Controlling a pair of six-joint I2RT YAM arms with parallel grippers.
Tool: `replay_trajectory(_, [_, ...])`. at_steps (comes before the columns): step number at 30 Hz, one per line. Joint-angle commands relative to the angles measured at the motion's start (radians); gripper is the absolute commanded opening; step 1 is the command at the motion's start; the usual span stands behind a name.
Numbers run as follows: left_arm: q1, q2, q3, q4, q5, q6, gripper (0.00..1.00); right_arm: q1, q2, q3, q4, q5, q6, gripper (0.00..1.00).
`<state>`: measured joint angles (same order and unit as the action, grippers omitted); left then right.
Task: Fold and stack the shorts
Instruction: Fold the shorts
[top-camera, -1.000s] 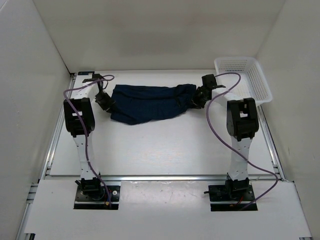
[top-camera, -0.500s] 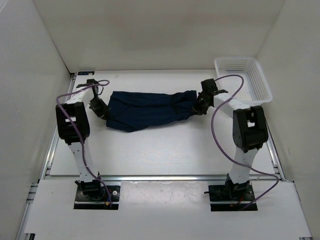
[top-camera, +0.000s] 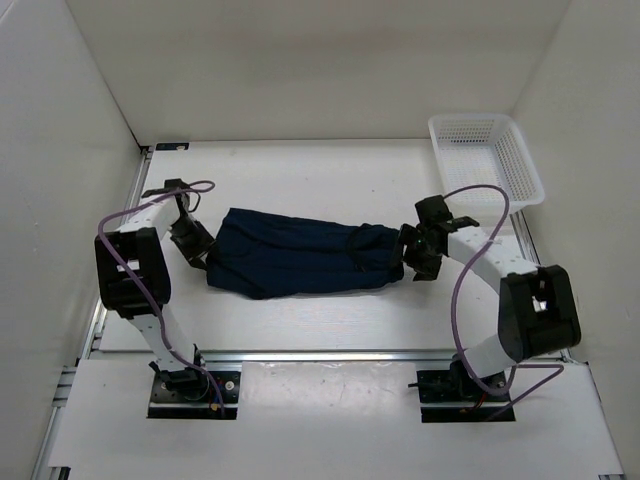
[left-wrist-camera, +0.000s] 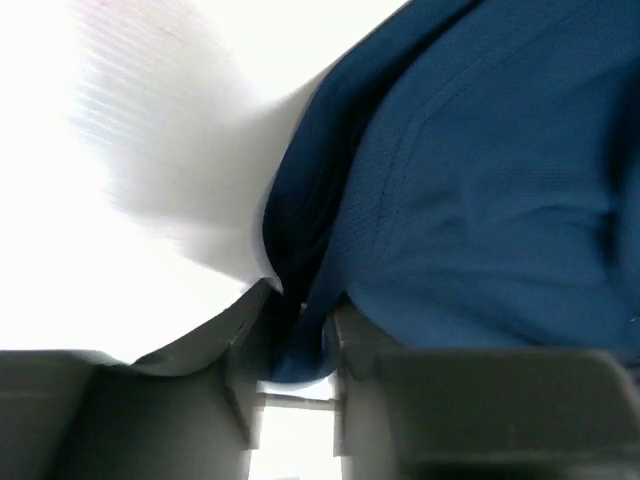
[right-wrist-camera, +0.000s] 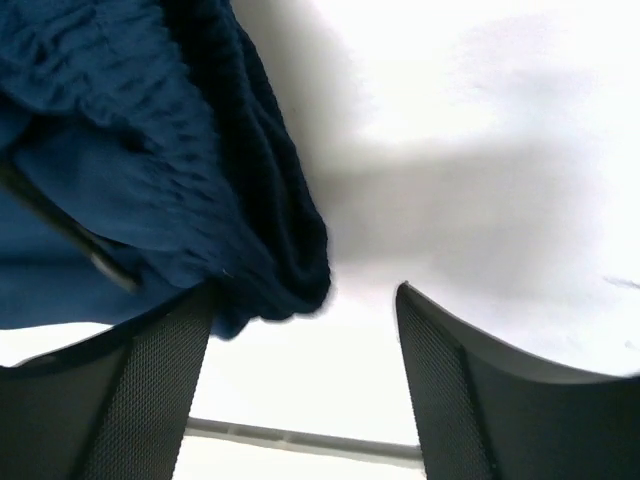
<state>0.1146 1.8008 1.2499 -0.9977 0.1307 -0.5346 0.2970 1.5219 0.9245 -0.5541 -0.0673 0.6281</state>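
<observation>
The left gripper (top-camera: 192, 243) is letting go of one end of the shorts (top-camera: 300, 258); the right gripper (top-camera: 418, 252) gapes empty beside the other. The shorts lie on the table (top-camera: 300, 330) in a long band, seemingly half-folded; stacking remains.

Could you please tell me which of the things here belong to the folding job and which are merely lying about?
Belonging to the job:
shorts
left gripper, opening at one end of them
right gripper, open at the other end

Lying about:
white mesh basket, empty, in the far right corner
</observation>
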Motion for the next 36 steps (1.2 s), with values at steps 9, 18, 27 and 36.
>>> replay_trajectory(9, [-0.016, -0.145, 0.107, -0.067, -0.111, 0.033, 0.98, 0.046, -0.160, 0.161, -0.144, 0.132, -0.070, 0.29])
replay_trajectory(18, [-0.016, -0.195, 0.166, -0.099, -0.111, 0.024, 0.86, 0.356, 0.217, 0.491, -0.113, -0.011, -0.208, 0.10])
replay_trajectory(27, [-0.016, -0.204, 0.166, -0.108, -0.111, 0.042, 0.85, 0.380, 0.582, 0.790, -0.133, -0.075, -0.180, 0.10])
replay_trajectory(36, [-0.016, -0.204, 0.148, -0.108, -0.111, 0.062, 0.85, 0.332, 0.785, 1.034, -0.200, 0.079, -0.140, 0.07])
